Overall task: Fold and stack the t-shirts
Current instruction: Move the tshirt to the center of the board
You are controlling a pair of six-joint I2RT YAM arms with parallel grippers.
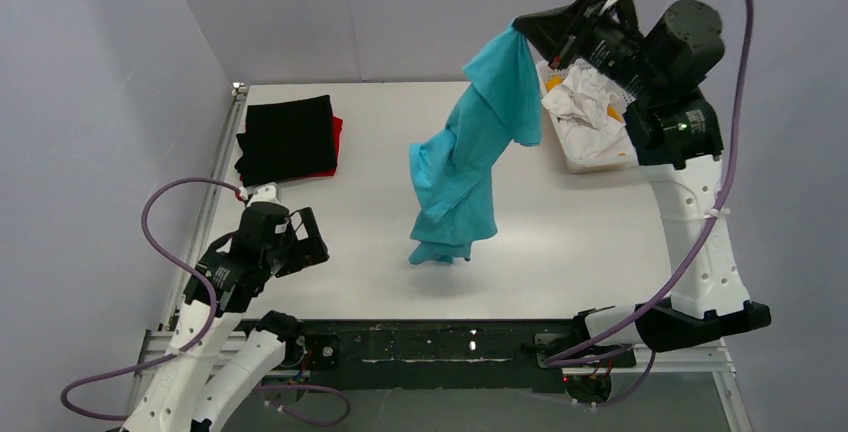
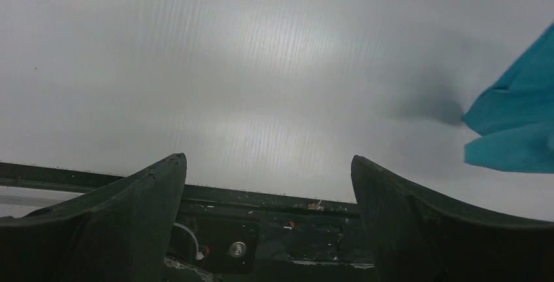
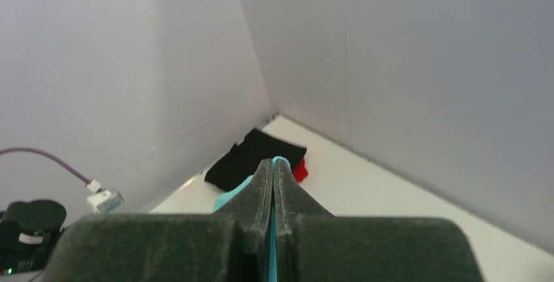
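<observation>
1. progress: two shirts appear finished. a black t-shirt, folded into a flat rectangle, lies at the far left corner of the white tabletop. it rests on a folded red t-shirt, whose edge shows along its right side.
2. item in hand: a plain turquoise-blue cotton t-shirt hangs unfolded and bunched over the middle of the tabletop. its lower end is near the surface; contact cannot be confirmed.
3. right gripper: raised toward the far right corner, fingers clamped on a top edge of the turquoise-blue cotton t-shirt. the right wrist view shows a thin strip of blue cloth between the pressed fingers.
4. left gripper: low near the left edge, toward the near left corner. fingers are spread apart with nothing between them, and the hanging shirt is well apart to its right.
5. white plastic mesh basket: sits at the far right corner and holds crumpled white fabric, judged to be more items waiting.
6. remaining, as a judgement: lay the hanging shirt flat, fold it, and place it on the far left stack. the task is partway along.
</observation>
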